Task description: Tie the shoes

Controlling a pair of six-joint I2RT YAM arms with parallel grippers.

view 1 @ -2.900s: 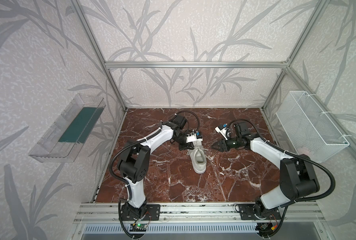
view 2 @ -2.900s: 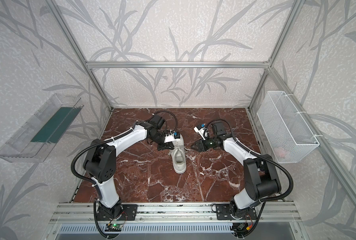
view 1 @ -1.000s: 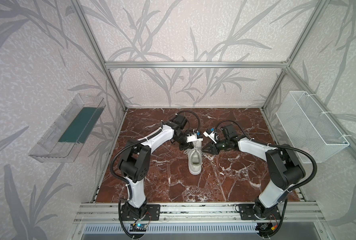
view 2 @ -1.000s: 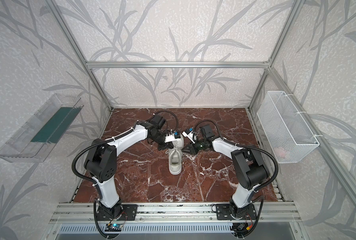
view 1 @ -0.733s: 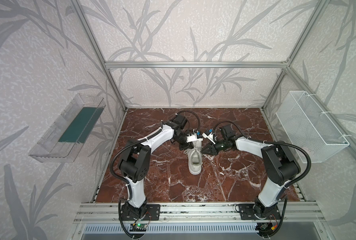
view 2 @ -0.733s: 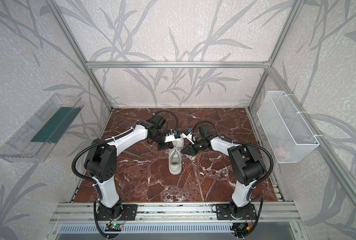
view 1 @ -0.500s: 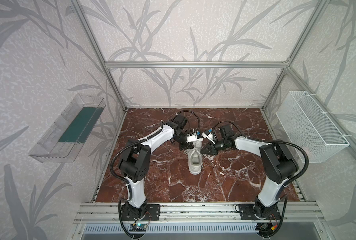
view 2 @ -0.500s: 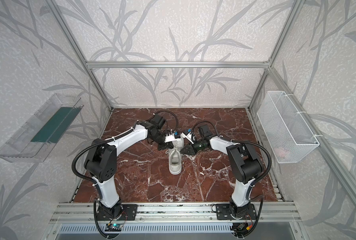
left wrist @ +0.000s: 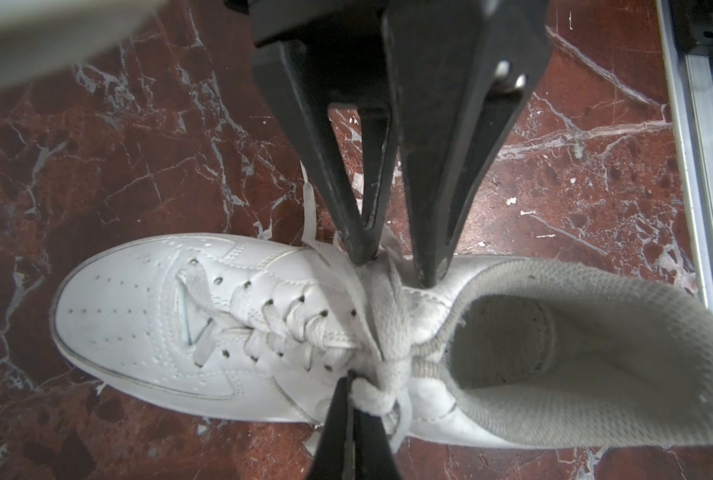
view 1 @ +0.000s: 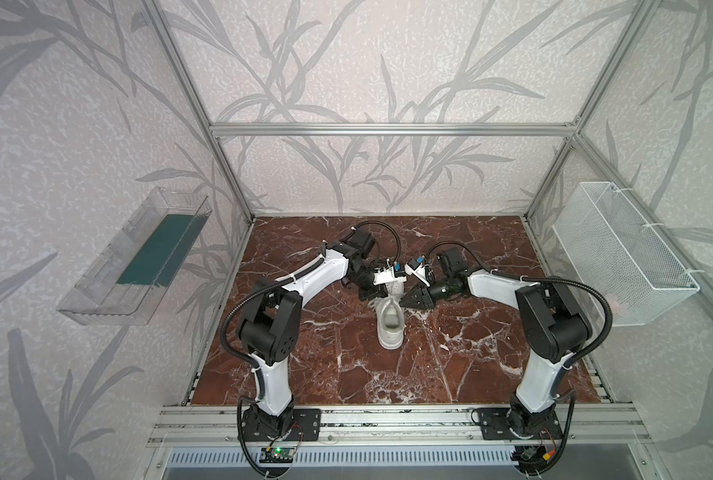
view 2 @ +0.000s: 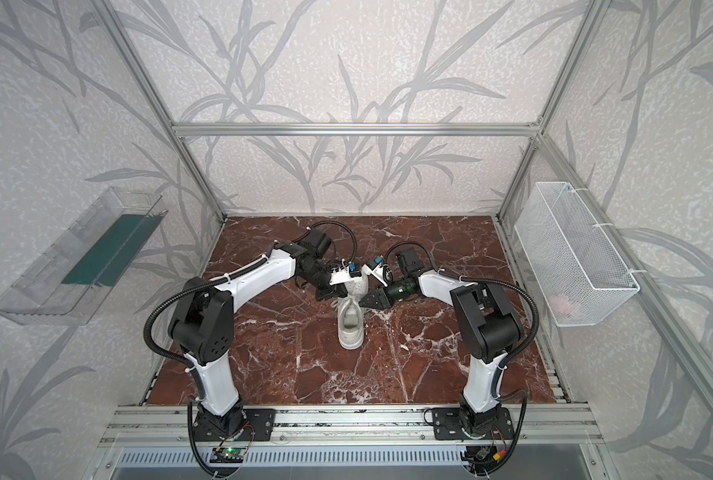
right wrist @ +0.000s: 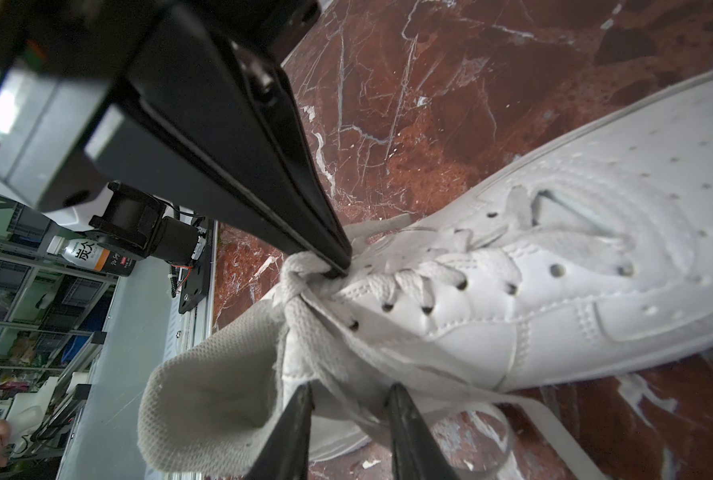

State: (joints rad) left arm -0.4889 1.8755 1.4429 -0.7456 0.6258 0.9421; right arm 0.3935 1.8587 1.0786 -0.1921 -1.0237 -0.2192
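Note:
The white shoe (view 1: pixel 390 326) (view 2: pixel 350 328) lies mid-floor in both top views, toe toward the back wall and heel toward the front rail. Its off-white laces (left wrist: pixel 390 320) (right wrist: pixel 301 303) are bunched in a crossing at the top eyelets. My left gripper (left wrist: pixel 352 388) (view 1: pixel 376 294) presses against the shoe's left flank, shut on a fold of lace; its tip (right wrist: pixel 338 264) also shows in the right wrist view. My right gripper (right wrist: pixel 348 395) (view 1: pixel 409 300) (view 2: pixel 367 300) stands open at the opposite flank, with lace strands running between its fingers (right wrist: pixel 396 401).
The floor is red-brown marble (view 1: pixel 471 353). A clear bin with a green insert (view 1: pixel 138 259) hangs on the left wall and a white wire basket (view 1: pixel 621 249) on the right wall. An aluminium rail (view 1: pixel 388 419) runs along the front.
The right gripper has swung left to the shoe's flank and its jaws have narrowed a little. The shoe has shifted slightly. The left gripper has shut on the lace.

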